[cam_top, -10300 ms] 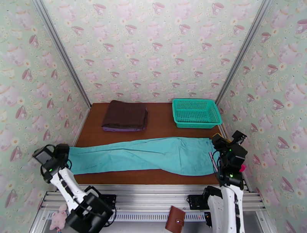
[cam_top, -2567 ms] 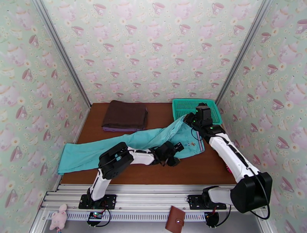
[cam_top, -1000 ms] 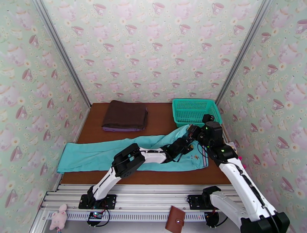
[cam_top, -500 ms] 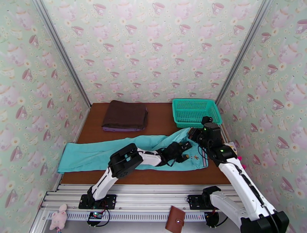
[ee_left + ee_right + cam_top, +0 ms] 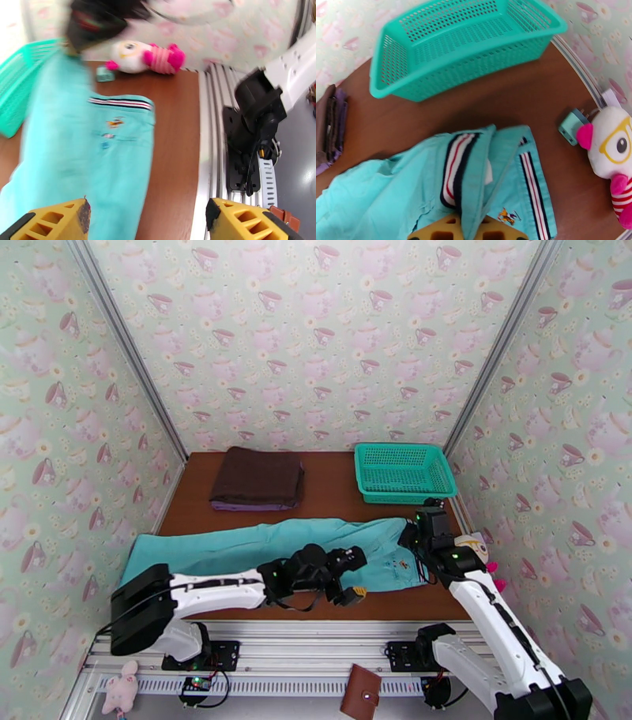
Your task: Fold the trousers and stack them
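Here are the trousers [image 5: 237,550], stretched long across the counter [image 5: 332,496] in front of the basket [image 5: 399,496], waist end below the basket's near wall and the legs running off past its left side. Now the right tool [image 5: 468,232]: it's pinched tight on a raised fold of the striped waistband, yellow fingers [image 5: 430,233] either side of the cloth, just short of the basket's near right corner. And the left tool [image 5: 147,211] is gaping wide, holding nothing, hanging by the near edge of the waist end, farther from the basket than the right one. From its own camera, bare wood and the trousers' edge lie between its fingers. A little embroidered mark shows on the cloth by the waistband. The brown cloth [image 5: 257,477] sits folded off to the basket's left, level with it. A plush toy [image 5: 474,544] lies nearer the arms than the basket's right end, a small teal plug [image 5: 572,126] just beside it
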`<move>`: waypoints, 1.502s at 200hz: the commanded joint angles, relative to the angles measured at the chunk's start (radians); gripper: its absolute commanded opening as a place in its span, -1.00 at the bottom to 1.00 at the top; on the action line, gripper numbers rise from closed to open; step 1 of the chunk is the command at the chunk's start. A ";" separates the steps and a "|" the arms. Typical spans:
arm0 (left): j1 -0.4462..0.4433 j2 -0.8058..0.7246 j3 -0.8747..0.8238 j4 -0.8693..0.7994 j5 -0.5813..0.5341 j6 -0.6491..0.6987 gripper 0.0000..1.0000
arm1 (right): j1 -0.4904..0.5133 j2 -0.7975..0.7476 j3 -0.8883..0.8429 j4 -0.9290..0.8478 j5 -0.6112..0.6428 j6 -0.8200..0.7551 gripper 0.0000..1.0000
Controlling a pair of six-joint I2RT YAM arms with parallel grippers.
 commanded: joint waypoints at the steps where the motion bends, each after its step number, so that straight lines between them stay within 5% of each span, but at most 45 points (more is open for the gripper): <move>1: 0.065 -0.056 -0.009 -0.196 -0.150 -0.145 0.60 | -0.006 -0.009 -0.023 -0.137 0.082 0.046 -0.85; 65: 0.300 -0.144 -0.070 -0.418 -0.092 -0.357 0.55 | -0.006 0.240 0.116 -0.335 0.126 0.124 -0.89; 86: 0.248 -0.160 -0.116 -0.372 0.030 -0.299 0.56 | -0.006 0.260 0.161 -0.423 0.137 0.132 -0.89; 121: 0.101 -0.083 -0.094 -0.399 -0.107 -0.194 0.57 | -0.004 0.390 0.236 -0.575 0.139 0.133 -0.84; 174: -0.010 0.022 -0.064 -0.346 -0.143 -0.045 0.57 | 0.026 0.443 0.260 -0.676 0.168 0.175 -0.79; 217: -0.035 0.003 -0.087 -0.287 -0.197 -0.062 0.57 | 0.030 0.530 0.197 -0.678 0.171 0.192 -0.74; 260: -0.007 -0.042 -0.108 -0.256 -0.271 -0.088 0.58 | 0.053 0.639 0.245 -0.755 0.236 0.235 -0.05; 265: 0.004 -0.048 -0.109 -0.254 -0.273 -0.100 0.58 | 0.061 0.635 0.264 -0.775 0.249 0.241 0.18; 268: 0.012 -0.052 -0.110 -0.252 -0.273 -0.107 0.58 | 0.069 0.629 0.279 -0.785 0.252 0.242 0.83; 271: 0.022 -0.053 -0.110 -0.252 -0.270 -0.116 0.58 | 0.077 0.622 0.294 -0.798 0.257 0.243 0.99; 300: 0.131 -0.038 -0.081 -0.270 -0.190 -0.226 0.51 | 0.218 0.542 0.477 -0.767 0.267 0.220 0.99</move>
